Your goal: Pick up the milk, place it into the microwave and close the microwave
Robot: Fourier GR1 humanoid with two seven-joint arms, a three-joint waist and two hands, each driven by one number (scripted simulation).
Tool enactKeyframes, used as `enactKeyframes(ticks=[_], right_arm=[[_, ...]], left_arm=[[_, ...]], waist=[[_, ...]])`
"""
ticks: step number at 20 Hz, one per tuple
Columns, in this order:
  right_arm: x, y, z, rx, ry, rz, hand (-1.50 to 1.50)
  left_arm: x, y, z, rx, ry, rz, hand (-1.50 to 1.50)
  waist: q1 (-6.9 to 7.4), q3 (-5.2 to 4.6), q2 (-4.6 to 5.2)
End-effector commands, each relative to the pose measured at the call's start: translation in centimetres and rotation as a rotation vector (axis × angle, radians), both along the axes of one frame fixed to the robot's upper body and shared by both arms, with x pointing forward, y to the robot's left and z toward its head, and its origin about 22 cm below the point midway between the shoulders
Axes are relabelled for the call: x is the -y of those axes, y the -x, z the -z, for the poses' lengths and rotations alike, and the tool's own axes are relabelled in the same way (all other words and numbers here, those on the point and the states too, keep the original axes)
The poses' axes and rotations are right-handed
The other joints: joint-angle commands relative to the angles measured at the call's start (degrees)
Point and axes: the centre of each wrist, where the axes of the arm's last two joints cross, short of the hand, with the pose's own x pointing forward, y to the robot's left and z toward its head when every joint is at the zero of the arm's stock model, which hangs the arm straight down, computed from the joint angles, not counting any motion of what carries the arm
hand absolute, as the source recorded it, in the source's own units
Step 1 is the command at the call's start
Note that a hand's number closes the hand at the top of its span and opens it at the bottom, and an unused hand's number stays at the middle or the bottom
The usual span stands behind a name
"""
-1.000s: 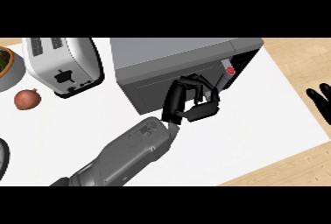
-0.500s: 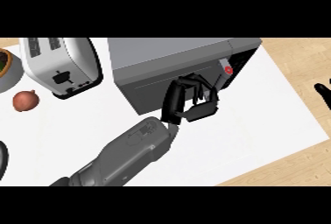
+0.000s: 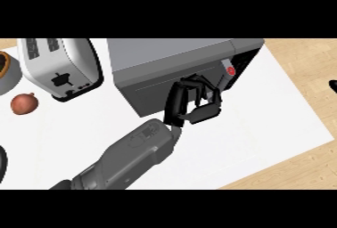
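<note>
Closing step, by the look of it. Left hand (image 3: pixel 193 99) pressed against the microwave (image 3: pixel 174 67) front, fingers partly curled, grasping nothing visible. Door appears nearly or fully closed. Milk not in view, presumably inside. Right hand (image 3: pixel 333 86) barely shows at right edge; state unclear. Next: confirm door flush, then withdraw.

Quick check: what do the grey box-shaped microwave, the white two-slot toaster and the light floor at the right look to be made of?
Grey box-shaped microwave: looks like painted or brushed metal, matte, with flat even grey panels.
White two-slot toaster: glossy white shell, plastic or enamelled metal, with black trim; hard to tell which.
Light floor: wood, with tan plank grain lines.
</note>
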Motion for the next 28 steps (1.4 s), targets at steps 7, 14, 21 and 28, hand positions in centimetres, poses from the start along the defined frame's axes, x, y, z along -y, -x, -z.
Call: enactKeyframes(ticks=[7, 14, 21, 28], right_arm=[[0.6, -0.2, -1.4, 0.002, 0.011, 0.001, -1.50], [0.4, -0.4, -1.8, 0.002, -0.001, -0.055, -1.50], [0.4, -0.5, -2.3, -0.011, 0.009, -0.112, -1.50], [0.5, -0.5, -2.6, -0.023, 0.017, -0.145, -1.50]], left_arm=[[-0.5, -2.4, -1.0, 0.005, -0.002, -0.056, 1.50], [-0.5, -2.4, -0.8, 0.012, 0.007, -0.062, 1.50], [-0.3, -2.6, -1.0, 0.008, 0.024, -0.046, 1.50], [-0.2, -2.9, -1.4, 0.017, 0.029, -0.064, 1.50]], waist=[[-0.89, -0.02, 0.98], [-0.47, 0.03, 1.23], [-0.19, 0.04, 0.95], [-0.47, 0.11, 1.09]])
